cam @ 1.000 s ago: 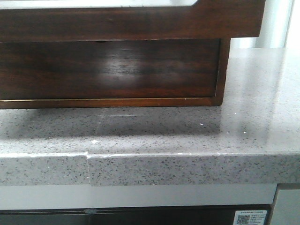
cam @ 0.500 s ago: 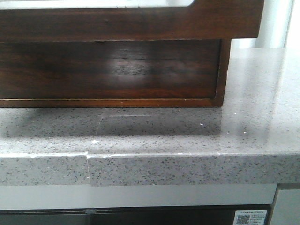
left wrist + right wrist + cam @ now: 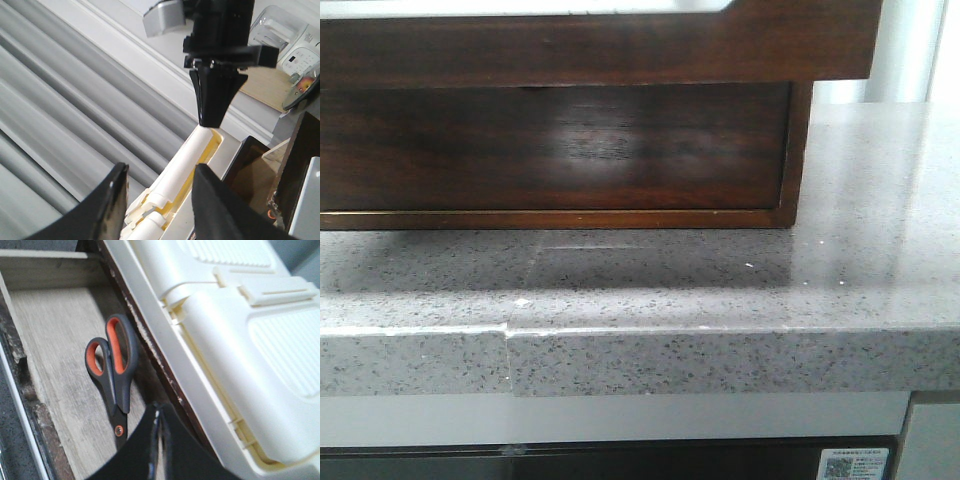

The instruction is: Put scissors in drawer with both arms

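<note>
The scissors [image 3: 114, 371], grey handles lined orange, lie flat on the pale wood floor of the open drawer [image 3: 50, 330], close to its dark side wall. My right gripper [image 3: 158, 440] is shut and empty just above them, and its fingers hide the blades. In the left wrist view the right gripper [image 3: 212, 116] hangs shut, tip down, with nothing in it, beside the dark drawer [image 3: 252, 165]. My left gripper [image 3: 159, 197] is open and empty, held off to the side. The front view shows only the drawer's glossy brown front [image 3: 620, 45]; no gripper shows there.
A cream plastic lidded box [image 3: 240, 340] stands right against the drawer's side and shows in the left wrist view [image 3: 195, 160] too. The cabinet's lower front [image 3: 560, 150] sits on a grey speckled countertop [image 3: 720, 290]. A white appliance [image 3: 292, 42] stands behind.
</note>
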`<state>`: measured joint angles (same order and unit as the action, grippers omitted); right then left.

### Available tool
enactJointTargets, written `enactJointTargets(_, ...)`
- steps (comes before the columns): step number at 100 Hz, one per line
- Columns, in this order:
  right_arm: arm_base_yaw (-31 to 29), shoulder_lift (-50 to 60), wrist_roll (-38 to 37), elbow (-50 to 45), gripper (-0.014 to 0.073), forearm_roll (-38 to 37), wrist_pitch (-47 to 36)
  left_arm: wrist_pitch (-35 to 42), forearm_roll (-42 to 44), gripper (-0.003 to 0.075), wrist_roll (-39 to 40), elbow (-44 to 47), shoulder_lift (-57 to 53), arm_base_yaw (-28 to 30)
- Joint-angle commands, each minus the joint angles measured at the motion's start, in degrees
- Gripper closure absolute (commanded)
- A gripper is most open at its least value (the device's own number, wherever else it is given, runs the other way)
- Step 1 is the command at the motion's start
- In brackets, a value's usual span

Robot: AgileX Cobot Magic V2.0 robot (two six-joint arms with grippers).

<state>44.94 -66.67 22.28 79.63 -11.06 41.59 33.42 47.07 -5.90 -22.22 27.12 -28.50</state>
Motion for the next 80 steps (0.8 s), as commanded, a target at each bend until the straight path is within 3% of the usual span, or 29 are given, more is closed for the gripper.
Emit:
enactJointTargets(1, 0.02, 4.17, -1.86, 1.97, 0.0653, -0.19, -2.48, 1.92, -2.72, 0.0515, 0.75, -1.89, 0.24, -0.43)
enactJointTargets(20, 0.02, 10.60, -5.72, 1.36, 0.0653, -0.06, -1.33, 1.92, -2.72, 0.0741, 1.05, -1.89, 0.24, -0.43)
enactJointTargets(56, 0.02, 25.00, -9.39, -11.44, 0.0652, -0.06, -5.37, 1.63, -2.60, 0.0742, 10.27, -1.58, -0.76, -0.43)
enactJointTargets(80, 0.02, 35.88, -9.81, -25.64, 0.0652, -0.26, -14.84, -10.17, -2.49, 0.0742, 20.97, -1.03, -8.16, -0.43)
